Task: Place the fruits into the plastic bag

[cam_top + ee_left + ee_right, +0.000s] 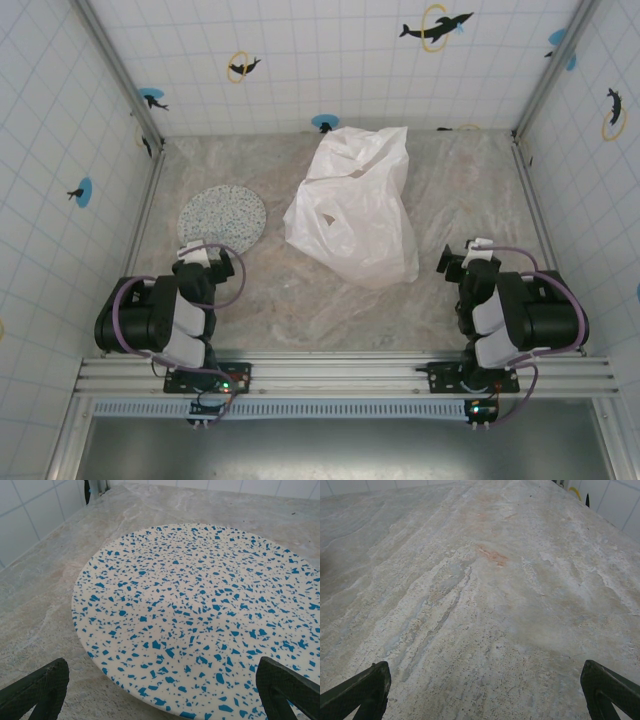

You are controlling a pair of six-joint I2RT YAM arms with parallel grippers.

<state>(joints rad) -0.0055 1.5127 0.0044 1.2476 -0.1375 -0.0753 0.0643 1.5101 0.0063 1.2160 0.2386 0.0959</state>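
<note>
The plastic bag point(355, 210), wrinkly and translucent white, lies slumped in the middle of the table toward the back. The fruits are out of view. My left gripper point(212, 258) is drawn back by its base, just in front of the plate, well left of the bag. In the left wrist view the left gripper point(160, 665) is open, its dark fingertips point(47, 682) wide apart with nothing between them. My right gripper point(458, 262) rests near its base, right of the bag's near end. In the right wrist view the right gripper point(485, 665) stands open over bare table.
A round speckled plate point(222, 218) lies at the left, in front of my left gripper; its blue-flecked top point(200, 605) is bare. Tiled walls close the table on three sides. The marbled tabletop point(485, 580) stretches ahead of the right gripper.
</note>
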